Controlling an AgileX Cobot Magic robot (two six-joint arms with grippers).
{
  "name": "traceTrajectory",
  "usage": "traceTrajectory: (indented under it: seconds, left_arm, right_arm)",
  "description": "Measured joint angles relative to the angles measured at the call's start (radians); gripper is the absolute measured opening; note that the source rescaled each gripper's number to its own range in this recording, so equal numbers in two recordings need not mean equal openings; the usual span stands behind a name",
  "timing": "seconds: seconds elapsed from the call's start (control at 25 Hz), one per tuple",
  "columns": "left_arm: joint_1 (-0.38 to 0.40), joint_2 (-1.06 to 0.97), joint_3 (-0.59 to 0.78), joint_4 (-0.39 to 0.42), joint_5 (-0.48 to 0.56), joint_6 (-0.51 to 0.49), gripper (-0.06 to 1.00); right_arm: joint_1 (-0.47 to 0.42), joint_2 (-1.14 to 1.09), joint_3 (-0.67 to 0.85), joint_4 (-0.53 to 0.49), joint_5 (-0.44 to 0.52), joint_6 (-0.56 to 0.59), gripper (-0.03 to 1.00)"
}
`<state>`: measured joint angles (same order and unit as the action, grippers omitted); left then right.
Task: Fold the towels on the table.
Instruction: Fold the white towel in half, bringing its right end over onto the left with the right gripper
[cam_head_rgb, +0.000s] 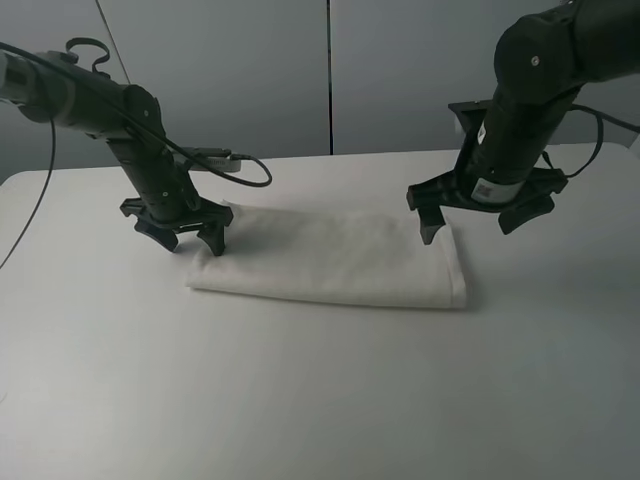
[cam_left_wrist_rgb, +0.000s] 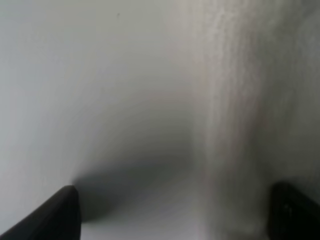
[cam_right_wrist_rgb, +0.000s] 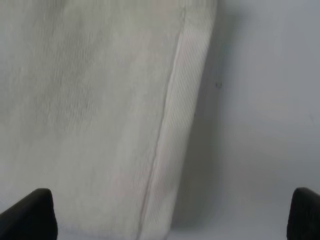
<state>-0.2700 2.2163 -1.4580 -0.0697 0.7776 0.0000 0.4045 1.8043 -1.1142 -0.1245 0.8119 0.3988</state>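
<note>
The white towel lies folded as a long flat rectangle on the white table. My left gripper is open over the towel's left end, one finger on the cloth edge, one off it. The left wrist view shows blurred terry cloth beside bare table, with both fingertips spread wide. My right gripper is open above the towel's right end. The right wrist view shows the towel with its woven band border and bare table beyond. No label shows on the towel.
A black cable runs from the left arm across the back of the table. Grey wall panels stand behind the table's far edge.
</note>
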Motion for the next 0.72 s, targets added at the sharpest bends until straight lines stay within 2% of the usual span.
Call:
traceTrajectory:
  seconds: [0.16,0.4,0.72]
  left_arm:
    - [0.0,0.001,-0.001,0.002,0.0,0.0,0.96]
    - [0.0,0.001,-0.003,0.016,0.003,0.0,0.96]
    - [0.0,0.002,-0.005,0.023,0.005,0.0,0.96]
  right_arm:
    - [-0.007,0.074,-0.09,0.044,0.02,-0.028,0.99]
    - [-0.064,0.199,-0.202,0.175,0.077,-0.172,0.99]
    - [-0.073,0.284,-0.216,0.188,0.093,-0.289,0.99]
